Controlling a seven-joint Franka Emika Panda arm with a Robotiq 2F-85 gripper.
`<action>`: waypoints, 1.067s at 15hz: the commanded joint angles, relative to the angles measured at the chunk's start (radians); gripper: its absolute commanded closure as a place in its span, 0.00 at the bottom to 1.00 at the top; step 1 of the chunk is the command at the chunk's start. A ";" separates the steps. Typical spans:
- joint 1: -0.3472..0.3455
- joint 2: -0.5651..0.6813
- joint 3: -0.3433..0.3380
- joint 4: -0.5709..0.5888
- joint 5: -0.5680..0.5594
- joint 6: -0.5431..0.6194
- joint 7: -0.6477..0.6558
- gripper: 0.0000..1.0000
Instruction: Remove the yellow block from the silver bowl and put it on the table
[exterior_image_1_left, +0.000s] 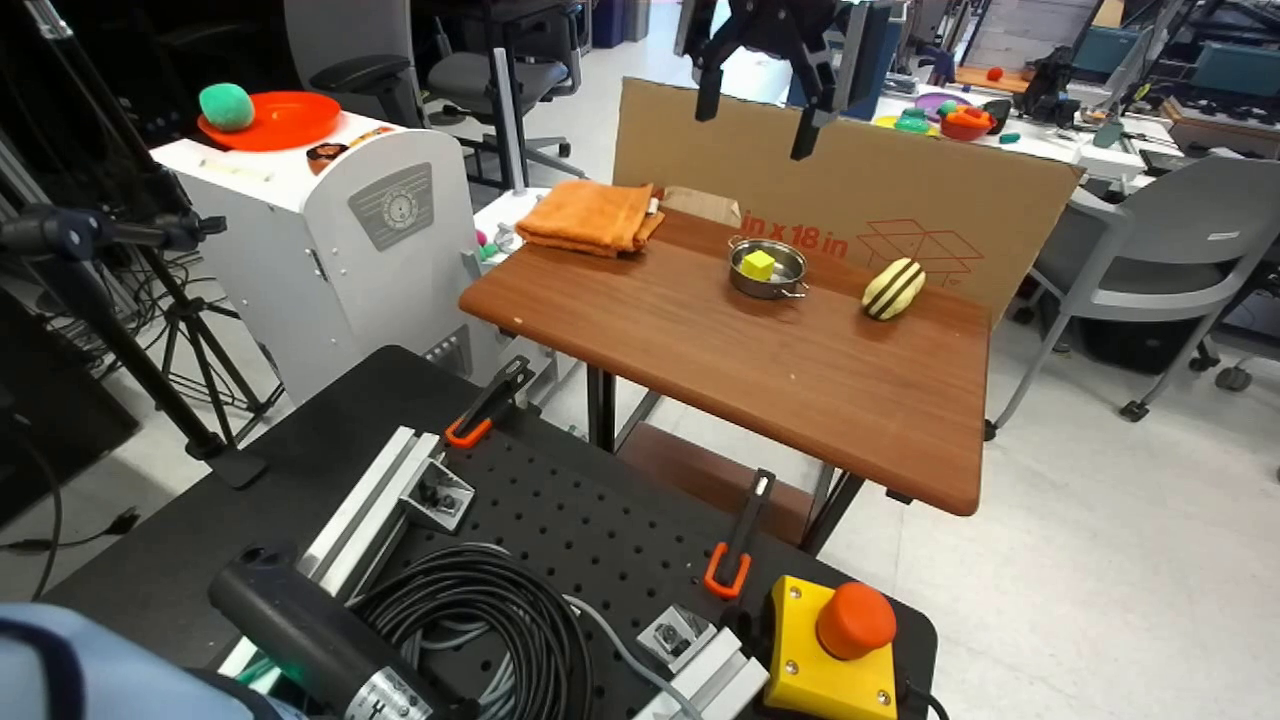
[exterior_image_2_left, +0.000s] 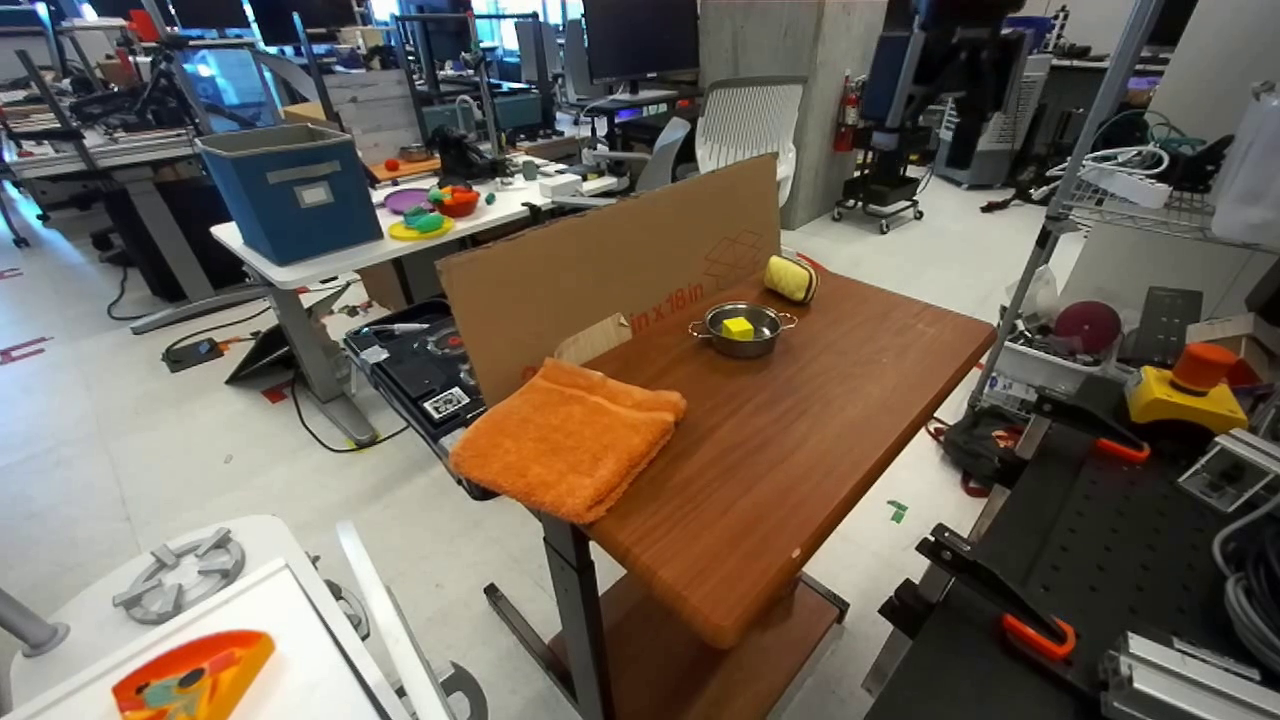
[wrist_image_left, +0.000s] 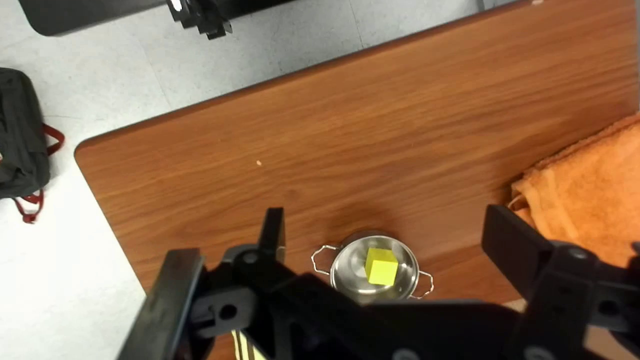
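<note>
Wrist view: the gripper (wrist_image_left: 386, 220) has its fingers wide apart, either side of the silver bowl (wrist_image_left: 348, 268) at lower centre; the yellow block (wrist_image_left: 381, 267) sits in the bowl. The gripper's body cuts across the bowl's lower edge and hides most of a striped oblong object (wrist_image_left: 244, 346) at the bottom. An orange cloth (wrist_image_left: 595, 190) lies on the surface (wrist_image_left: 350, 150) at right.

In an exterior view, the gripper hangs at upper centre, partly in front of a cardboard sheet (exterior_image_1_left: 860, 190) standing behind the bowl; a cable coil (exterior_image_1_left: 545, 610) lies on a perforated platform (exterior_image_1_left: 590, 510), lower left.

In an exterior view, a blue bin (exterior_image_2_left: 300, 205) stands upper left, the orange cloth well apart from the bowl.
</note>
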 joint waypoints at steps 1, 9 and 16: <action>-0.005 0.189 0.000 0.178 -0.026 0.022 0.055 0.00; 0.012 0.460 -0.036 0.434 -0.038 0.020 0.103 0.00; 0.029 0.623 -0.053 0.569 -0.036 0.017 0.119 0.00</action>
